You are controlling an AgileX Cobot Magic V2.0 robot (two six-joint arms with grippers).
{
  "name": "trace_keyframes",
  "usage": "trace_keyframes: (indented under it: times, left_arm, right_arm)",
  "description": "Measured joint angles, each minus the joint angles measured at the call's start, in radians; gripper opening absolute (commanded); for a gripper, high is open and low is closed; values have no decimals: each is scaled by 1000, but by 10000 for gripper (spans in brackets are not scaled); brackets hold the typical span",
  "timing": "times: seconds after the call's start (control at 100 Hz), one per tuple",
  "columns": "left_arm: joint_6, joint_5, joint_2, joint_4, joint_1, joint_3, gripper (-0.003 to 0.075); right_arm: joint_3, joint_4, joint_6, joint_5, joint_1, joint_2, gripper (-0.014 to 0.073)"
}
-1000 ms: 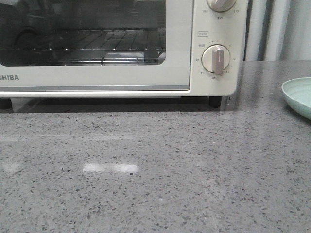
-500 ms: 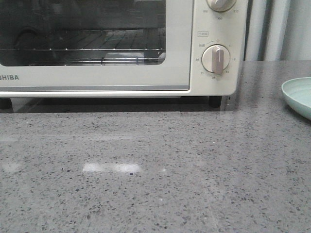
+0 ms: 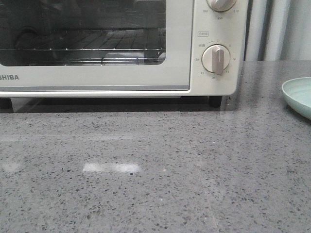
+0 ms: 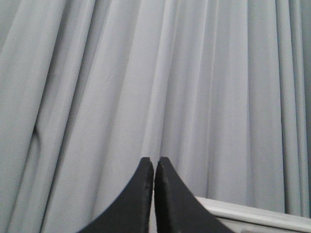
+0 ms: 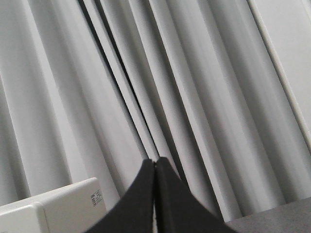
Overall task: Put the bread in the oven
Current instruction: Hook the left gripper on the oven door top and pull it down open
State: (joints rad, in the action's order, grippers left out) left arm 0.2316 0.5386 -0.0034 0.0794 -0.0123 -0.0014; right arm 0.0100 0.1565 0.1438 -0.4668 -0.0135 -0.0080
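Observation:
The cream-white oven (image 3: 214, 29) stands at the back of the grey counter in the front view, its glass door shut and the wire rack (image 3: 87, 53) showing behind the window. Its corner also shows in the right wrist view (image 5: 53, 208). The bread is out of view. My left gripper (image 4: 154, 161) is shut and empty, raised and facing a grey curtain. My right gripper (image 5: 155, 161) is shut and empty, also raised toward the curtain, above the oven's corner. Neither gripper shows in the front view.
A pale green plate (image 3: 297, 96) sits at the right edge of the speckled grey counter (image 3: 155, 170). Grey curtains (image 3: 277, 29) hang behind the oven. Round beige knobs (image 3: 215, 59) are on the oven's control panel.

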Motion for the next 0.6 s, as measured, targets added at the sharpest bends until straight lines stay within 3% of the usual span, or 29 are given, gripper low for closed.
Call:
trace_keyframes:
  times: [0.14, 0.27, 0.43, 0.6]
  left_arm:
    - [171, -78, 0, 124, 0, -54, -21]
    - [441, -137, 60, 441, 0, -181, -21]
    - [809, -52, 245, 794, 0, -348, -21]
    - [1048, 68, 524, 994, 0, -466, -21]
  right_arm:
    - [-10, -19, 25, 132, 0, 0, -61]
    - [-93, -77, 39, 355, 0, 0, -61]
    - [-215, -140, 39, 543, 0, 22, -61]
    - [-292, -151, 41, 654, 0, 77, -61]
